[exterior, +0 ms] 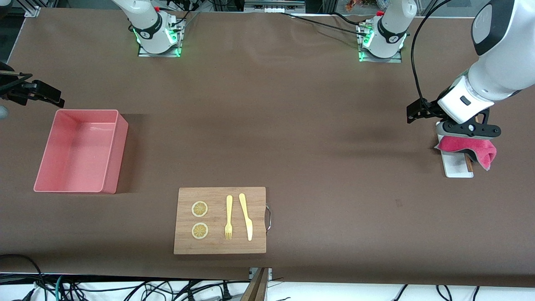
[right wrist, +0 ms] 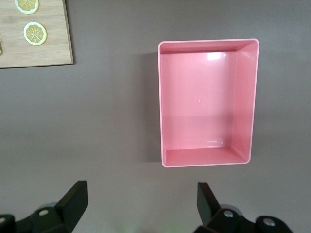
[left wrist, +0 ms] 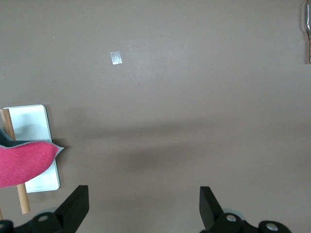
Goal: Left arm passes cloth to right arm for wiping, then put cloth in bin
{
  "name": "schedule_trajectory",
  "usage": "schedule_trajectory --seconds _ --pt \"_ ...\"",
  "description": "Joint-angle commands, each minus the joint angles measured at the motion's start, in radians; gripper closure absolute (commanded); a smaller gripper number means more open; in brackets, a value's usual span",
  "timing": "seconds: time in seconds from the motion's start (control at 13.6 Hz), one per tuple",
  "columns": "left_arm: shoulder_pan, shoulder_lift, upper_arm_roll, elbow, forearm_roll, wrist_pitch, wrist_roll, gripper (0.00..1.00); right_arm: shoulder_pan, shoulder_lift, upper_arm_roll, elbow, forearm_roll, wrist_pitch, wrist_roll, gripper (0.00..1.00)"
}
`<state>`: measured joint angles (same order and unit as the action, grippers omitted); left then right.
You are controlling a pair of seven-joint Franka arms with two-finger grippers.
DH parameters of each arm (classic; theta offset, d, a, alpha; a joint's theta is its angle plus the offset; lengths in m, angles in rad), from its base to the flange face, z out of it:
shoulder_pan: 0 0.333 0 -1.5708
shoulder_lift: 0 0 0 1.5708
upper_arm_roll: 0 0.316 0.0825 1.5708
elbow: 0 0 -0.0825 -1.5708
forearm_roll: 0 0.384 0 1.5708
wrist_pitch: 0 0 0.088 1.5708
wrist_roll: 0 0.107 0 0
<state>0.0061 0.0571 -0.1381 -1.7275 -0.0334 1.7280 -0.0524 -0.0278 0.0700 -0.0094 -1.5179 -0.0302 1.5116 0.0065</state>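
A: While the front view is up, where is the cloth [exterior: 467,147]?

B: It lies draped over the small white tray [exterior: 456,166] at the left arm's end of the table, one corner hanging off the tray's edge. The left gripper [exterior: 471,133] hangs well above it, its wide black bar level over the cloth. No finger touches the cloth.

A: And the bin [exterior: 81,150]?

B: At the right arm's end of the table, upright. The right gripper [exterior: 39,95] is over bare table beside it, at the edge of the view. The wooden cutting board [exterior: 220,220] lies between the 2 ends, nearer the front camera, with 2 lemon slices [exterior: 199,220], a fork [exterior: 228,217] and a knife [exterior: 246,216] on it.

A: What does the left wrist view give?

B: The 2 fingers [left wrist: 73,208] of the left gripper [left wrist: 143,208] stand wide apart with only brown table [left wrist: 184,97] between them. The cloth [left wrist: 24,162] is off to one side, across the white tray [left wrist: 31,128] and a wooden stick [left wrist: 22,204]. Nothing is gripped.

A: And the right wrist view?

B: The right gripper [right wrist: 141,206] is spread wide too, fingers [right wrist: 73,204] apart over bare table, holding nothing. The bin [right wrist: 207,160] shows whole, pink walls and floor, near the fingers yet apart from them. A corner of the cutting board [right wrist: 48,43] with the 2 lemon slices [right wrist: 35,32] sits well apart from it.
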Motion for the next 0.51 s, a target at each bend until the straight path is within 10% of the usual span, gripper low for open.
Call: schedule_trajectory --seconds 0.0,0.44 --pt "0.003 0.017 0.006 0.037 0.006 -0.027 0.002 0.0 -0.007 0.014 0.003 0.03 0.018 -0.01 0.013 0.01" --pt "0.002 0.017 0.006 0.032 0.007 -0.066 0.002 0.0 -0.007 0.014 0.003 0.03 0.018 -0.01 0.013 0.01"
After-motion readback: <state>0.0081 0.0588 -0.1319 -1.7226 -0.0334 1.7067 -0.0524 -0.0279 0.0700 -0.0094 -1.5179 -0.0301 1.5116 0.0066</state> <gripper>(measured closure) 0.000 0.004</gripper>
